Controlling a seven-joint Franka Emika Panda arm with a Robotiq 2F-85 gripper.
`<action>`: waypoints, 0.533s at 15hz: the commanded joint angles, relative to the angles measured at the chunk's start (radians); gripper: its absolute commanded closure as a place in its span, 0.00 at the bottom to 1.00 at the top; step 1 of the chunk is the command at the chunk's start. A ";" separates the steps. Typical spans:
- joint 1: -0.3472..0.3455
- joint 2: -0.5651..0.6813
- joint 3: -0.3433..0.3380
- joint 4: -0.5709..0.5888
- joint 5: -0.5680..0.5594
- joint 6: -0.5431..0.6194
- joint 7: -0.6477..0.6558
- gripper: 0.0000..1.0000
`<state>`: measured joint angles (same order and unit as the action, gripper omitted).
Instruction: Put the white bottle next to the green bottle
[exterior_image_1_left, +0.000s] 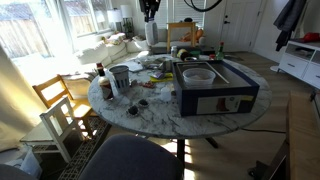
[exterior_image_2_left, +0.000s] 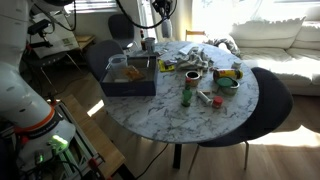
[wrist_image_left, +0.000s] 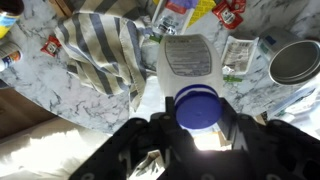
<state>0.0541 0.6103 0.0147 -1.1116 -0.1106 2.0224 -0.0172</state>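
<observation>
In the wrist view the white bottle, with a label and a blue cap, sits between my gripper's two fingers, which press on either side of the cap. In both exterior views the gripper is over the far edge of the round marble table, with the bottle hanging below it. The green bottle stands upright near the middle of the table, well away from the gripper. It also shows in an exterior view.
A dark blue open box takes up one side of the table. A grey metal pot, a striped cloth, a brown bottle with a red cap and small clutter lie about. Chairs surround the table.
</observation>
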 joint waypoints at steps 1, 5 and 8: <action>0.012 -0.142 -0.035 -0.238 -0.028 0.118 0.148 0.81; 0.013 -0.221 -0.082 -0.405 -0.030 0.240 0.311 0.81; 0.000 -0.278 -0.103 -0.537 -0.008 0.305 0.391 0.81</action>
<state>0.0520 0.4379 -0.0589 -1.4534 -0.1178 2.2537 0.2788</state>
